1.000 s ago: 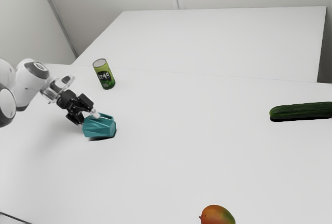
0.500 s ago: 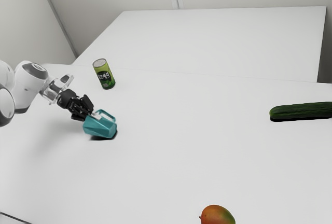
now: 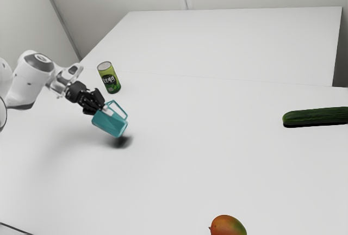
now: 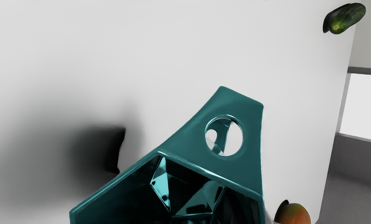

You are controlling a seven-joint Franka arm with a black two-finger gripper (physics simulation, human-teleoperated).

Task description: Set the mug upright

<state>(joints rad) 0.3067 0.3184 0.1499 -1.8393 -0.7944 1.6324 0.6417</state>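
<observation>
Above the counter (image 3: 190, 159), the teal mug (image 3: 110, 124) hangs tilted, gripped in my jaws.
Its mouth faces back toward my wrist and its base slants down toward the exterior view's right, so it is not upright. I judge my jaws closed on it near the handle (image 4: 250, 133); with the hold so far to one side, the mug's weight could make it swivel or slip as I turn it. If I lower it at this slant, an edge of the base would land first and it could tip over on release. Beyond, the green can (image 3: 109, 80) stands near enough to bump if I swing wide.
</observation>
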